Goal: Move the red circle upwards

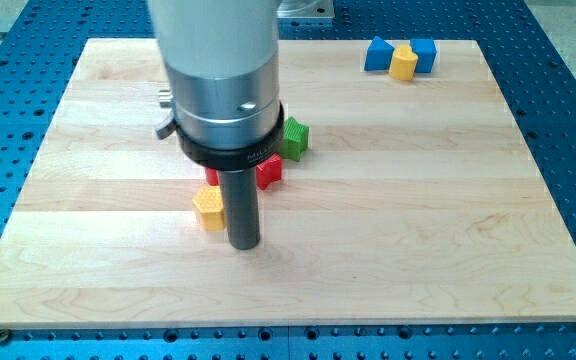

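Note:
My tip (243, 244) rests on the wooden board (418, 200), just right of a yellow block (208, 207). A red block (270, 171) shows to the right of the rod, and a sliver of red (211, 176) shows to its left above the yellow block; the rod and arm hide most of both, so I cannot tell which is the red circle. A green block (295, 137) sits just above and right of the red one. The tip is below the red pieces.
At the view's top right, two blue blocks (377, 54) (424, 54) flank a yellow block (403, 63). The arm's silver body (223, 80) covers the board's upper middle. A blue perforated table surrounds the board.

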Available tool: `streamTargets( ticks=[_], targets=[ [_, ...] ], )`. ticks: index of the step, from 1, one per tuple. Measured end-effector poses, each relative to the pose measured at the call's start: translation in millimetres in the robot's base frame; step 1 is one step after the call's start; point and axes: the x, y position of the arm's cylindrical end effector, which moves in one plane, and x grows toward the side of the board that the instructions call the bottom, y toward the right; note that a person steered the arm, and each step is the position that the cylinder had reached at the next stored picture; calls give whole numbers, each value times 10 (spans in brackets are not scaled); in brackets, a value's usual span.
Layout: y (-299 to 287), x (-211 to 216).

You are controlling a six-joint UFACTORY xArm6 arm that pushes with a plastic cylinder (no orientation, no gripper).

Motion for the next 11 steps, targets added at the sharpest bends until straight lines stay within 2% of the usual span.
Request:
streamTargets(
  ticks=[1, 2, 3, 4, 5, 6, 7, 8, 9, 11],
  targets=[
    [-637, -116],
    [-1035, -536],
    [-502, -1351],
    [-762, -1508],
    [-1448, -584],
    [-865, 14],
    [-296, -420],
    [-357, -913],
    [-359, -900],
    [-522, -459]
  ],
)
